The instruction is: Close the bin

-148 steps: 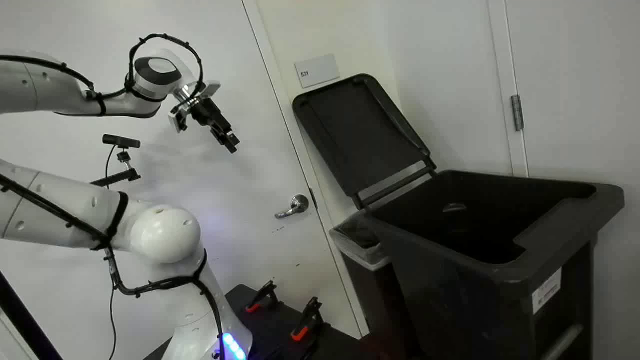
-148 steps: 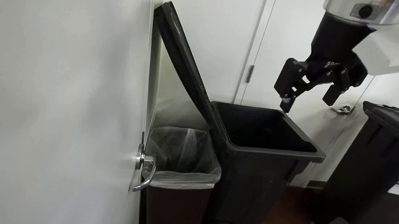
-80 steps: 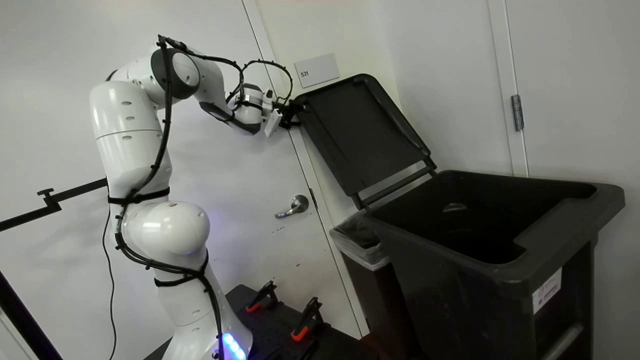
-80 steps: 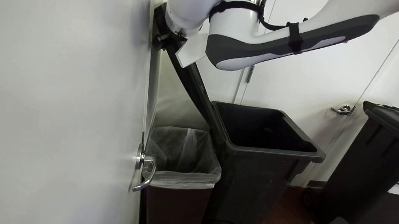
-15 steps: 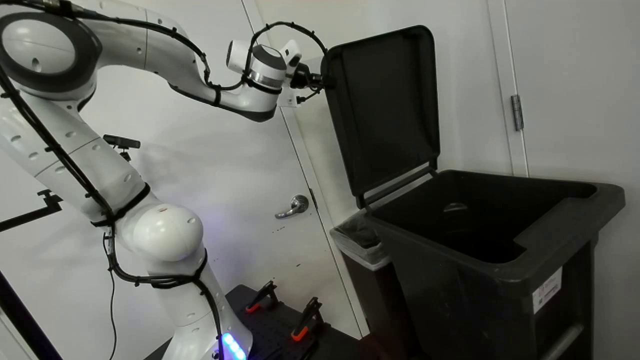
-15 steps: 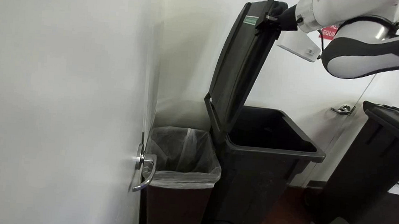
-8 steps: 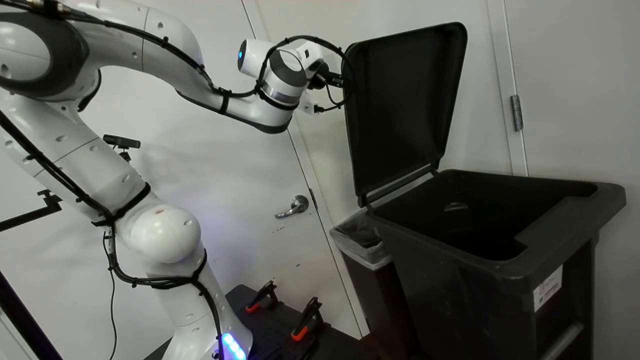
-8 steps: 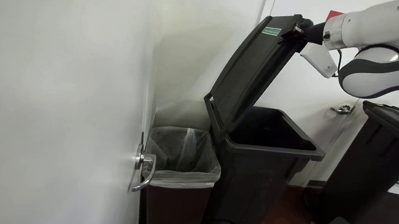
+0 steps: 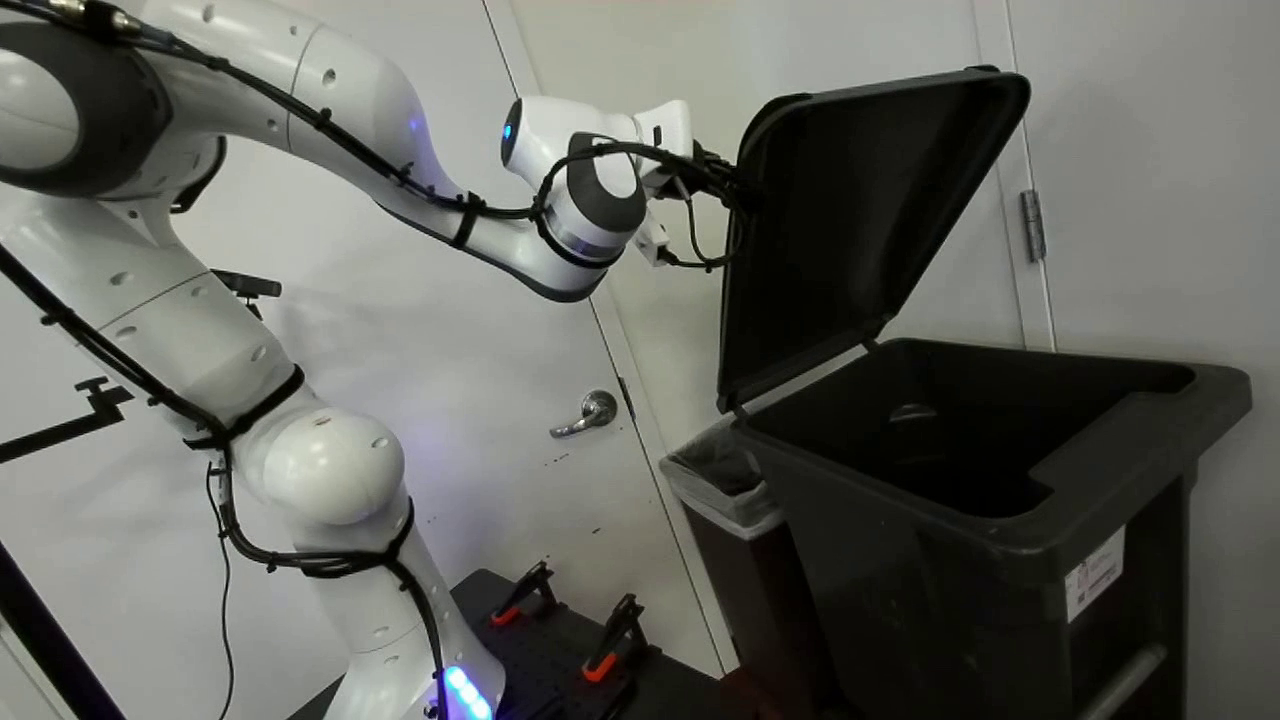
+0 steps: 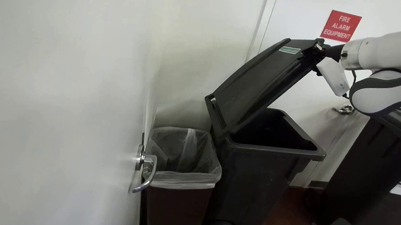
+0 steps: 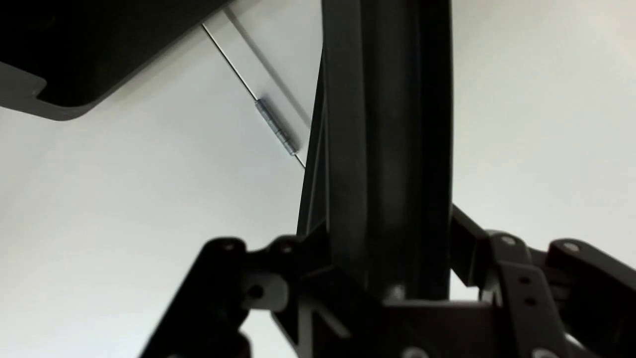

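The bin (image 9: pixel 930 600) is a big dark grey-black container with a white sticker (image 9: pixel 1095 575) on its front. Its lid (image 10: pixel 252 84), with a green label strip (image 10: pixel 290 50), leans partway over the mouth, tilted forward from the hinge. The dark inside still shows in both exterior views. At the lid's free edge my gripper (image 10: pixel 314 55) is clamped on a corner. In the wrist view the lid's edge (image 11: pixel 348 149) runs between the two sides of my gripper (image 11: pixel 390 243), with the fingers (image 11: pixel 467 246) against it; their tips are partly hidden in dark.
A smaller brown bin with a clear liner (image 10: pixel 184 181) stands close beside the bin. Another dark bin (image 10: pixel 375 169) is farther off. A door handle (image 10: pixel 148 174) juts out near the liner. Orange-tipped clamps (image 9: pixel 600 667) sit on the black base table (image 9: pixel 540 660).
Ten seconds ago my gripper was open, away from the lid, which leaned back. Now it holds the edge. Over the last second the lid swung forward and down from near upright.
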`<state>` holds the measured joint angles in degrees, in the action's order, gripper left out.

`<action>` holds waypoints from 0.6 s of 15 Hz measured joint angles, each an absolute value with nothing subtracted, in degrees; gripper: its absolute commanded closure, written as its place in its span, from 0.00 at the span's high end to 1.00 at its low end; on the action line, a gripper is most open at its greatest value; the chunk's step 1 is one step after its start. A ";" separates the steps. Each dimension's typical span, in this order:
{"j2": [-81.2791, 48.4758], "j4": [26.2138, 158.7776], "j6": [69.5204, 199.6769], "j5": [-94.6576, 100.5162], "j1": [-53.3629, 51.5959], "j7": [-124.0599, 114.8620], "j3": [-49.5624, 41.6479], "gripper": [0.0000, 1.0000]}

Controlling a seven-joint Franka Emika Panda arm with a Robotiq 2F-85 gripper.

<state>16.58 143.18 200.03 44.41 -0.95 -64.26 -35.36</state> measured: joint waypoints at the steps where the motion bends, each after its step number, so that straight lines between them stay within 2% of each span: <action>1: 16.51 143.51 200.13 44.21 -2.35 -64.63 -37.72 0.23; 3: 16.50 144.07 200.33 43.92 -5.98 -65.18 -43.07 0.23; 4: 16.52 144.29 200.31 43.89 -7.85 -65.38 -45.95 0.48; 6: 16.49 144.75 200.37 43.73 -10.66 -65.73 -50.17 0.48; 9: 16.53 144.84 200.38 43.69 -11.30 -65.85 -51.02 0.48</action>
<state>16.53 144.84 200.38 43.69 -11.30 -65.85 -51.02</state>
